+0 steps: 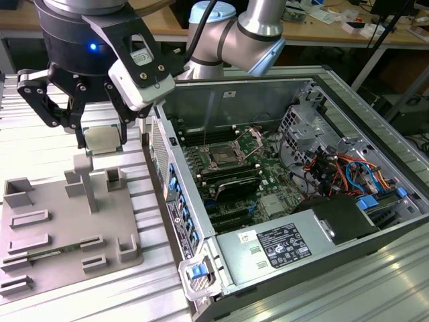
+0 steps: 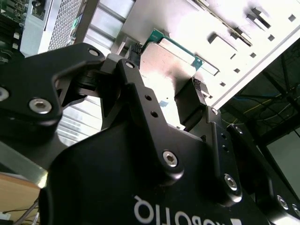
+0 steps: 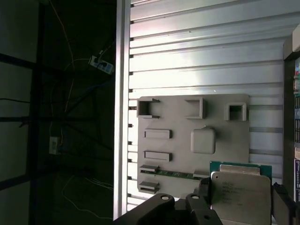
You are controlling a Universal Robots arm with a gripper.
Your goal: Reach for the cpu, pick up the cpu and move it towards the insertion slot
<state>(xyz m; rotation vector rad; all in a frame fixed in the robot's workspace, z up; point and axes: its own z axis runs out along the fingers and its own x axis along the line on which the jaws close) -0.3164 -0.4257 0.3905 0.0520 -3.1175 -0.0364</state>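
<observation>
Ribbed aluminium bench (image 1: 33, 137) under everything, cluttered desks behind it. Grey tray (image 1: 50, 248) of upright blocks lies on the bench at the exterior view's left, and the open computer case (image 1: 322, 84) lies just beside it at the right.

My gripper (image 1: 102, 137) is clamped on the cpu (image 1: 100, 140), fingers narrowed onto two opposite edges. In the second wrist view one black fingertip (image 2: 190, 101) presses the edge of the cpu (image 2: 164, 70), silvery face and green board rim showing between the pads. In the first wrist view the cpu (image 3: 239, 197) hangs above the tray's (image 3: 180, 119) near edge, clear of it.

Position: cpu is up off the tray, over its far end, just outside the case's side wall. The insertion slot (image 1: 223, 159) sits on the motherboard inside the case, metal frame and dark centre visible, well apart from the cpu with the wall between.

Writing:
- cpu face has a few lines of faint print, too small to make out
- black label (image 1: 283, 244) and a white sticker (image 1: 249, 236) on the power supply cover
- white lettering on my gripper body in the second wrist view

Blue light (image 1: 92, 47) glows on my wrist.
</observation>
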